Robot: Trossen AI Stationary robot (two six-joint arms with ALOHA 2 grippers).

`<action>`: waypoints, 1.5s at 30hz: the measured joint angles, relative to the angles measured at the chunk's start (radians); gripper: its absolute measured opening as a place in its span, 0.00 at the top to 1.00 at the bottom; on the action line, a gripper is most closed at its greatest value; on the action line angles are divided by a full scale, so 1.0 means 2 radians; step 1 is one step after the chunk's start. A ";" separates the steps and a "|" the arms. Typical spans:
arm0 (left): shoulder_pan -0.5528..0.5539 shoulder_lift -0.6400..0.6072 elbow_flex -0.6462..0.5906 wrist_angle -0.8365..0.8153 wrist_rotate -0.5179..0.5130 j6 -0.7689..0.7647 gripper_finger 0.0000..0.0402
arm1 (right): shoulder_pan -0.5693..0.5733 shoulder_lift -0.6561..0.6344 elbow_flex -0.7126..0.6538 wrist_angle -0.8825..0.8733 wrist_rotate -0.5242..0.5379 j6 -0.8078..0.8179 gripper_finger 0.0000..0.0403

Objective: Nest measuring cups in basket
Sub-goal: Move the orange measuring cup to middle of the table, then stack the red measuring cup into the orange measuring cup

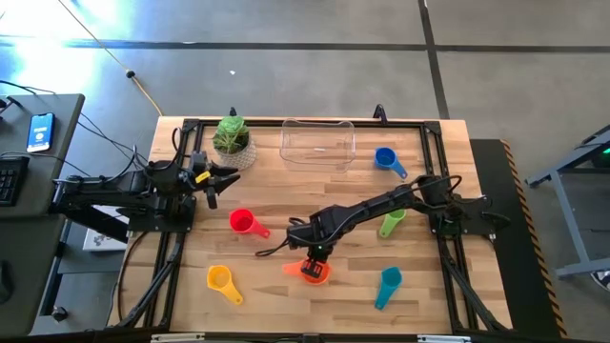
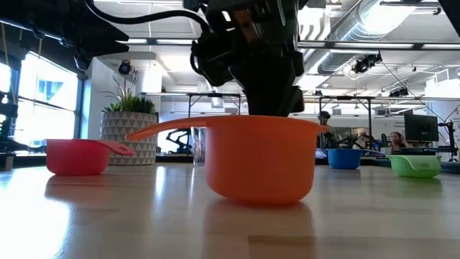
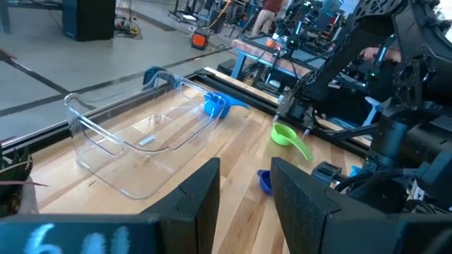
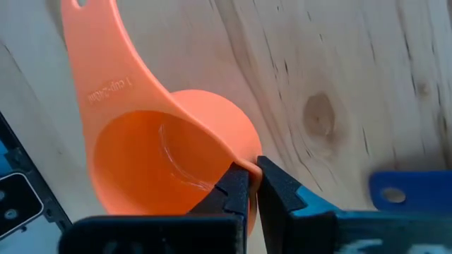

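From above, the right gripper (image 1: pixel 314 271) reaches the orange cup (image 1: pixel 307 272) at the table's near middle; the left gripper (image 1: pixel 217 179) waits far left, fingers apart, beside the plant (image 1: pixel 231 136). The basket (image 1: pixel 317 143) sits far centre. At table level, the orange cup (image 2: pixel 260 158) rests on the wood. The right wrist view shows both fingers (image 4: pixel 235 192) pinching the cup's rim (image 4: pixel 244 161).

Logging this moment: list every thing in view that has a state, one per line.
orange cup: upright on the table, rim pinched by the right claw.
basket: upright, empty.
red cup: upright, loose.
yellow cup: loose.
green cup: loose.
teal cup: loose.
blue cup: loose.
left claw: open, empty, near the plant.
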 joint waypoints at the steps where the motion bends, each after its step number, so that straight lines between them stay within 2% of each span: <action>1: 0.000 0.000 0.000 0.000 0.000 0.000 0.71 | 0.000 0.000 0.000 -0.001 -0.001 0.000 0.99; 19: 0.000 0.000 0.000 0.000 0.001 0.000 0.71 | 0.001 0.000 0.000 -0.002 0.002 0.010 0.92; 32: 0.000 0.000 0.000 0.000 0.001 0.000 0.71 | -0.001 -0.001 0.000 -0.003 -0.002 0.036 0.69; 45: 0.000 0.001 0.000 -0.002 0.045 -0.005 0.71 | -0.023 -0.046 0.001 -0.005 -0.001 0.065 0.65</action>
